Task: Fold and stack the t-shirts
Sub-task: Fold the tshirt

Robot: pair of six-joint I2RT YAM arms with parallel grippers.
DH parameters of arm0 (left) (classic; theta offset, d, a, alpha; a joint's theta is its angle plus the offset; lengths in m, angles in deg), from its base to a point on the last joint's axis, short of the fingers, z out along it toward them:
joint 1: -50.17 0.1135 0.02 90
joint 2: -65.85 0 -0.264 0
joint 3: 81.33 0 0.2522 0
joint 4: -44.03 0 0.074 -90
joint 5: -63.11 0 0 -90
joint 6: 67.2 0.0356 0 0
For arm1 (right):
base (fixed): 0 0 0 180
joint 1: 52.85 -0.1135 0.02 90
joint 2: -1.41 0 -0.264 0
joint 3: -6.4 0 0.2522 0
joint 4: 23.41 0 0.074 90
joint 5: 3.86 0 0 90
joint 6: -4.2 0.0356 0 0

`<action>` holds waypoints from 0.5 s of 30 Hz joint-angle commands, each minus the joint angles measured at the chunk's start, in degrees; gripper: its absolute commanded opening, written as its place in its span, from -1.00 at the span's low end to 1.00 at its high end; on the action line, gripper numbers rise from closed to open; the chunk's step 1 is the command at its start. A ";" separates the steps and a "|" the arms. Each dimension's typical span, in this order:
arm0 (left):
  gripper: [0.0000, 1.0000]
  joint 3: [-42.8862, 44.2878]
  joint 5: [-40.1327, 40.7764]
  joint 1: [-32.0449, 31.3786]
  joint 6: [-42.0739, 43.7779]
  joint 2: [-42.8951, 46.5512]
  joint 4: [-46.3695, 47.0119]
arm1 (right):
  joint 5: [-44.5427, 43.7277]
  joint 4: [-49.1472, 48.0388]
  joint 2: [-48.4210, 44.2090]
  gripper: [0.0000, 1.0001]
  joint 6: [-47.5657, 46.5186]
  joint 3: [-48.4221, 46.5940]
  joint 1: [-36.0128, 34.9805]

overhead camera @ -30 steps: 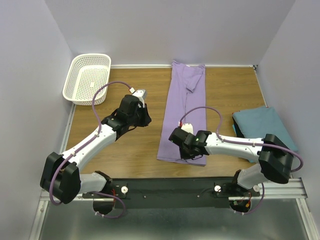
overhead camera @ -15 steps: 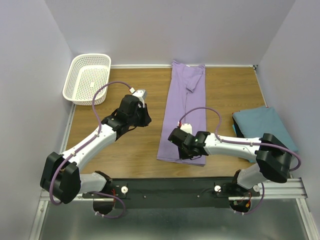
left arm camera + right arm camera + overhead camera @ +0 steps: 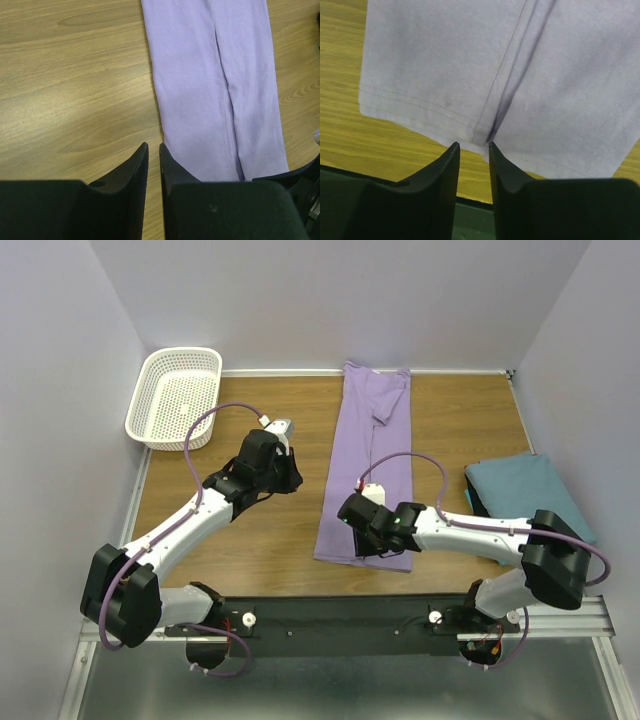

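Lavender t-shirt (image 3: 368, 470), folded into long strip, lies mid-table (image 3: 460, 420); teal t-shirt (image 3: 528, 492) at right edge. Right gripper (image 3: 474, 146) over near hem (image 3: 415, 106), jaws slightly parted, empty. Left gripper (image 3: 153, 148) beside strip, jaws narrowly apart, empty. Best practice: pinch both hem layers squarely before lifting.

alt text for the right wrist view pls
The right gripper, black jaws slightly parted and empty, sits at the stitched hem of a lavender t-shirt lying flat on a wooden table. A lengthwise fold runs up the cloth from the hem.
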 commanded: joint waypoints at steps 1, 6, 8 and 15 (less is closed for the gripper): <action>-0.56 -0.28 -0.99 -0.26 0.73 -0.39 0.63 | -0.88 -0.75 2.62 -0.31 1.10 -1.90 -0.51; -0.56 -0.36 -0.90 -0.26 0.73 -0.30 0.55 | -1.06 -1.28 4.65 -0.35 0.84 -2.08 -0.51; -0.56 -0.36 -0.98 -0.26 0.73 -0.21 0.55 | -1.23 -1.37 5.26 -0.35 0.58 -1.99 -0.42; -0.56 -0.36 -1.16 -0.26 0.73 -0.21 0.63 | -0.80 -1.63 6.58 -0.32 0.75 -1.11 -0.51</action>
